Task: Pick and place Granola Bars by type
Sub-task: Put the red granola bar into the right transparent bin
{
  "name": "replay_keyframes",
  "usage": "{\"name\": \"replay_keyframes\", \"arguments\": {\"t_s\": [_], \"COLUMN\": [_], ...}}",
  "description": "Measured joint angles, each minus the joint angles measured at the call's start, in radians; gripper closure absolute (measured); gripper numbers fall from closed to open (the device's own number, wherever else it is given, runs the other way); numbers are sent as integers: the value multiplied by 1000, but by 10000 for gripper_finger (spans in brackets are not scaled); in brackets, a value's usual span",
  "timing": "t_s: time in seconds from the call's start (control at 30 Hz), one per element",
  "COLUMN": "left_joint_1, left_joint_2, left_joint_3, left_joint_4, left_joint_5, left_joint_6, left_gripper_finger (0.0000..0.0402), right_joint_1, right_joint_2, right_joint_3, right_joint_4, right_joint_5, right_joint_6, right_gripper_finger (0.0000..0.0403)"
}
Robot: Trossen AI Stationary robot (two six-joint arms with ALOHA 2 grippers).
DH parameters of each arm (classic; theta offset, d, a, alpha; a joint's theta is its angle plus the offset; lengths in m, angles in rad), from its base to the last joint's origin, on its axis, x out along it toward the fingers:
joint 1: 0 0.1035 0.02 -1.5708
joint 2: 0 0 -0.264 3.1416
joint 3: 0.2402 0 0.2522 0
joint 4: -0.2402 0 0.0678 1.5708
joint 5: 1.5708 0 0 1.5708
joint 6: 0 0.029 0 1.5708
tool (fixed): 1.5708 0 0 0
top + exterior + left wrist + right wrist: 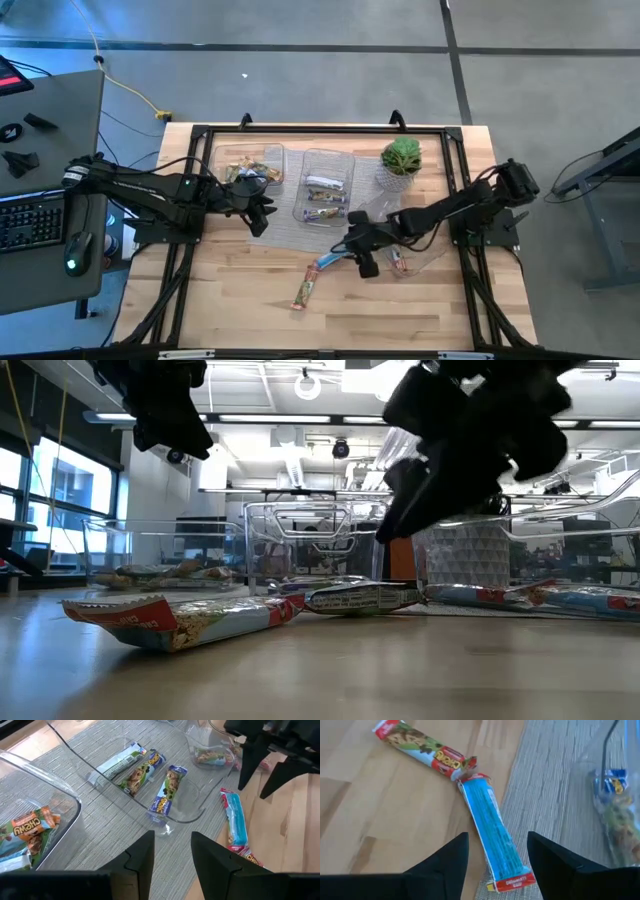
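Note:
A blue-wrapped bar [495, 837] lies flat along the edge of the grey mat, and a red-and-tan bar [420, 750] lies on the bare wood touching its far end. They also show as the blue bar [328, 262] and the red-and-tan bar [303, 290]. My right gripper [497, 855] hangs open just above the blue bar, one finger to each side, touching nothing. My left gripper [172, 855] is open over the mat, between the left tray [250, 168] of tan bars and the middle tray [150, 795], which holds three bars.
A third clear tray [415, 250] with a few bars sits by my right arm. A small potted plant [401, 160] stands at the far right of the mat. The black frame [200, 135] rims the table. Bare wood lies toward the near edge.

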Motion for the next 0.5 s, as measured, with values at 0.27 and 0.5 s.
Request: {"name": "replay_keyframes", "arguments": {"t_s": [0.27, 0.5], "left_joint_1": [0, 0], "left_joint_2": [0, 0], "left_joint_3": [0, 0], "left_joint_4": [3, 0], "left_joint_5": [0, 0], "left_joint_6": [-3, -1], "left_gripper_finger": [277, 277], "right_joint_1": [-15, -14], "right_joint_2": [98, 283], "right_joint_3": [246, 409], "right_joint_4": [-353, -480], "right_joint_5": [-26, -10], "right_joint_6": [-70, -133], "right_gripper_finger": [222, 222]}}
